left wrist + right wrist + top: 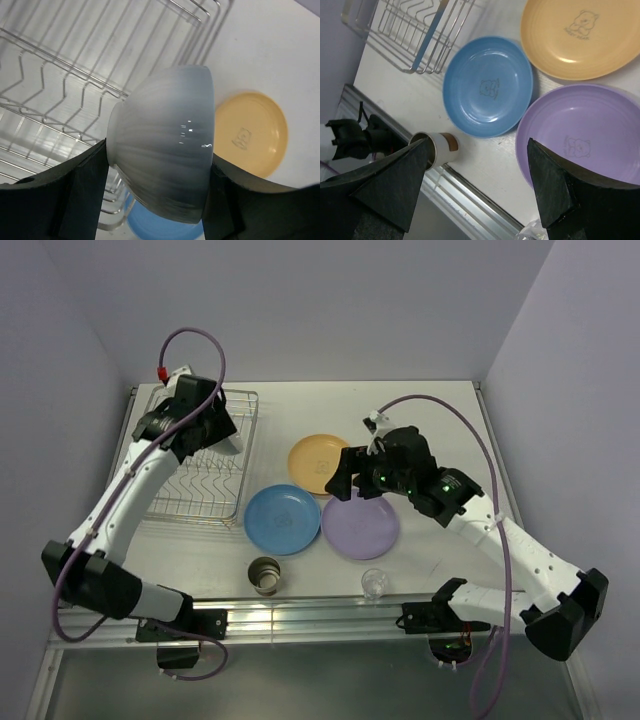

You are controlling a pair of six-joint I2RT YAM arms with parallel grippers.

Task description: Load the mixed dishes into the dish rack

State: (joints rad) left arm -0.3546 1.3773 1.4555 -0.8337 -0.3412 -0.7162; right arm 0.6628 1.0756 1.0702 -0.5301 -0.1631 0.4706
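My left gripper (220, 428) (157, 165) is shut on the white bowl (165, 150) (232, 443), holding it tilted on its side above the right part of the dish rack (200, 495) (60, 75). My right gripper (347, 480) (479, 145) hangs open and empty over the plates. On the table lie the blue plate (282, 519) (487, 85), the purple plate (362, 528) (585, 135) and the yellow-orange plate (318, 462) (580, 35). The silver metal cup (265, 575) (440, 147) and the small clear glass (374, 583) stand near the front edge.
The rack (415, 30) sits at the table's left side, close to the left wall. A metal rail (320, 612) runs along the front edge, just behind the arm bases. The three plates touch or slightly overlap one another at mid-table.
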